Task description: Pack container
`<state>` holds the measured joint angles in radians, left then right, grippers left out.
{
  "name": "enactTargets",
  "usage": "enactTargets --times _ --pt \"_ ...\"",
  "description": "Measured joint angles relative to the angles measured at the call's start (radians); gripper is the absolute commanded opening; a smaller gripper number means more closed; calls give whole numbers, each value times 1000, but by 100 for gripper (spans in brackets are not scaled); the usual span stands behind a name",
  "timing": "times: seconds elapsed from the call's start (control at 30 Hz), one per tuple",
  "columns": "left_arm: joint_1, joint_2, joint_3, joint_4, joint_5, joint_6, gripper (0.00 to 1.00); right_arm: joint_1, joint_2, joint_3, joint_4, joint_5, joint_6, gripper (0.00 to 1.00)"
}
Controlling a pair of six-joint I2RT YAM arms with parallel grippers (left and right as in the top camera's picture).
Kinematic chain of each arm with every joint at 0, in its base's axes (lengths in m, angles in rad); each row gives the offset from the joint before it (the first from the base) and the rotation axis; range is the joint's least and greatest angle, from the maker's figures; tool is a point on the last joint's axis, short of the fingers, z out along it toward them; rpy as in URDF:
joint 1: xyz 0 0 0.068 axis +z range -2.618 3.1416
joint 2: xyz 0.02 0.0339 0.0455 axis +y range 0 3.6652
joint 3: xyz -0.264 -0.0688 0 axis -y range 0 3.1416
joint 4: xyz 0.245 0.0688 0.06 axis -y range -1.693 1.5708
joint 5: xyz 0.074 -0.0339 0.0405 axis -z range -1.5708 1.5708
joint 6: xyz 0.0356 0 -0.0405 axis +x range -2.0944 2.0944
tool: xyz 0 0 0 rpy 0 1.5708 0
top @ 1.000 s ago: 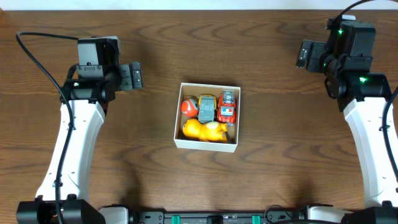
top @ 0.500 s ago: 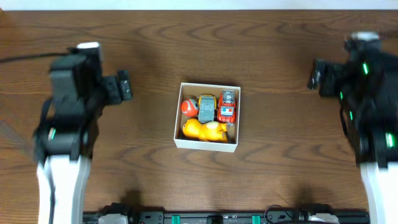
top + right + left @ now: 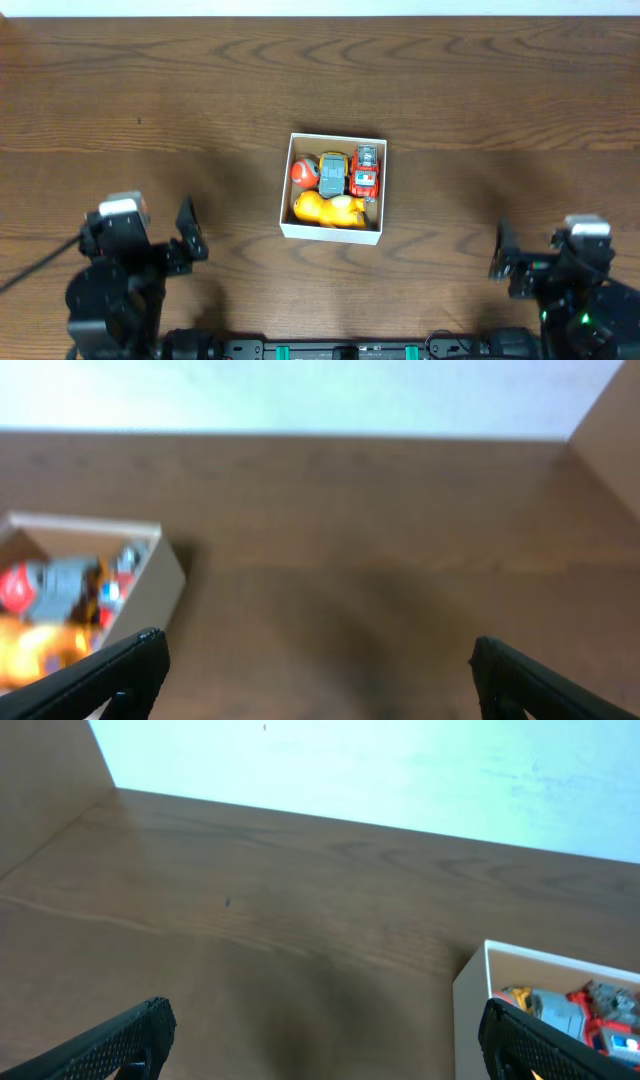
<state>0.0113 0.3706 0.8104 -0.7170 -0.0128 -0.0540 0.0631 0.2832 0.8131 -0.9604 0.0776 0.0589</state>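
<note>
The container [image 3: 288, 187], a small square white box, sits mid-table. It holds a yellow duck [image 3: 322, 208], a red-orange ball [image 3: 303, 172], a grey toy car [image 3: 332, 175] and a red toy truck [image 3: 366, 171]. The box also shows at the right edge of the left wrist view [image 3: 470, 990] and the left edge of the right wrist view [image 3: 150, 575]. My left gripper [image 3: 188, 241] is open and empty at the front left, well away from the box. My right gripper [image 3: 503, 257] is open and empty at the front right.
The brown wooden table [image 3: 480, 120] surrounds the box. A pale wall runs behind the table's far edge in both wrist views [image 3: 350, 765].
Both arms have pulled back from the far side of the table to the front edge, left and right of the box. The box and toys have not moved.
</note>
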Motion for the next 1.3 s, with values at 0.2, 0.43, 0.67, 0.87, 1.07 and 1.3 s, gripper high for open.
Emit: enactTargets --times 0.2,0.43,0.67,0.87,1.07,1.3 --pt "0 -40 -21 -93 -17 -2 98 0 -9 -17 -174 0 0 99" --pt "0 -40 -26 -206 -18 -2 98 0 -9 -19 -180 0 0 99" --pt "0 -40 -27 -231 -18 -2 98 0 -9 -19 -180 0 0 99" --pt "0 -40 -27 -234 -18 -2 98 0 -13 -19 -149 0 -1 99" --pt "0 -40 -27 -238 -18 -2 98 0 -140 -94 -14 -22 -10 99" --pt "0 -40 -27 -242 -18 -2 98 -3 -269 -275 202 -89 -34 99"
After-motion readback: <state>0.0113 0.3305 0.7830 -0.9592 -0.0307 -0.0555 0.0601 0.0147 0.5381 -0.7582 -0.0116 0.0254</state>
